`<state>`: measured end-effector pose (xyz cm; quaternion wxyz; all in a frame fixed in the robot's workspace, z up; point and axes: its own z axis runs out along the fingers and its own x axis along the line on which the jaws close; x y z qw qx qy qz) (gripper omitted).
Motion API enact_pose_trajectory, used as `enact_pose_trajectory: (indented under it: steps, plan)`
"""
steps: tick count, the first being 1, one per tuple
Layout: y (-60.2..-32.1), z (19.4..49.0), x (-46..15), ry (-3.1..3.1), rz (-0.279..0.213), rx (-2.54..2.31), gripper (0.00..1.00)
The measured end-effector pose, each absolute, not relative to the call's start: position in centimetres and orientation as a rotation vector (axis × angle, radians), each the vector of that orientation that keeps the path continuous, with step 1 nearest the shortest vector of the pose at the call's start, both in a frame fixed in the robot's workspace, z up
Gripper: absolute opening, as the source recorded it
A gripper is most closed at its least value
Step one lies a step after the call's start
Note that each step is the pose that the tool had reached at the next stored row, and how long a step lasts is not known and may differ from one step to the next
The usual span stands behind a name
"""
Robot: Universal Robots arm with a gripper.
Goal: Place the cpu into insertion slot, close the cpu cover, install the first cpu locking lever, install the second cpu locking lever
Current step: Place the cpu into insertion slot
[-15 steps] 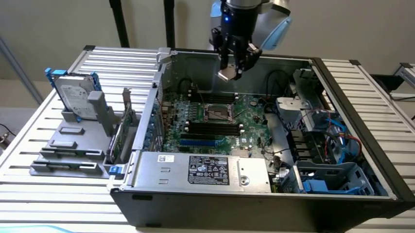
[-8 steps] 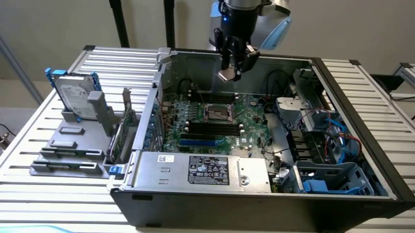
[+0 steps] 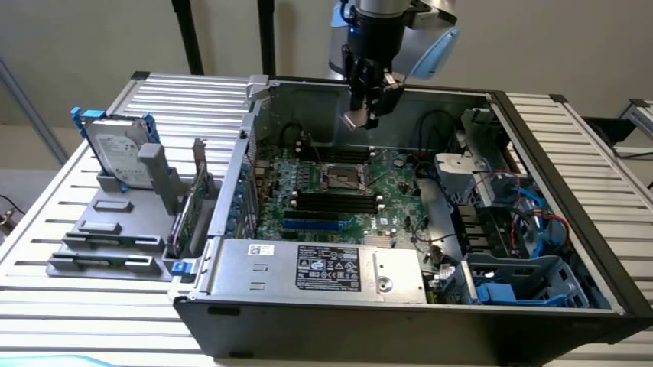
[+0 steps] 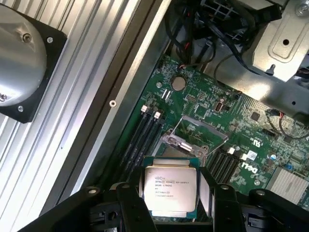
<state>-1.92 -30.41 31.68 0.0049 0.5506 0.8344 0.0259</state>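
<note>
My gripper [image 3: 365, 108] hangs over the open computer case, above the back of the green circuit board [image 3: 393, 191]. It is shut on the cpu [image 4: 170, 191], a flat square chip with a pale metal face, held by its edges between the two black fingers [image 4: 129, 205]. In the exterior view the cpu [image 3: 355, 118] is a pale patch at the fingertips. The insertion slot [image 3: 345, 177] lies below it and a little nearer, dark in the middle with a silver rim. Just beyond the chip the cpu cover [image 4: 199, 129], a thin silver frame, stands tilted up.
Long black memory slots [image 3: 329, 202] run beside the socket. A silver power supply [image 3: 316, 267] fills the case front, and cables and a blue drive cage [image 3: 525, 283] crowd the exterior view's right. A hard drive [image 3: 115, 149] stands on a grey rack outside the case.
</note>
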Motion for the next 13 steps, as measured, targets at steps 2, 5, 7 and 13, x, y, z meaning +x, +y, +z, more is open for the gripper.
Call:
enact_pose_trajectory:
  steps: [2,5,7,13]
  plan:
    - [-30.41,31.62,-1.92,2.581,0.081,1.77,0.55]
    - [-30.41,31.54,-1.92,2.529,0.08,1.841,0.55]
    - [-30.41,31.48,-1.92,2.495,0.08,1.886,0.55]
    - [-30.41,31.31,-1.92,2.386,0.079,2.017,0.55]
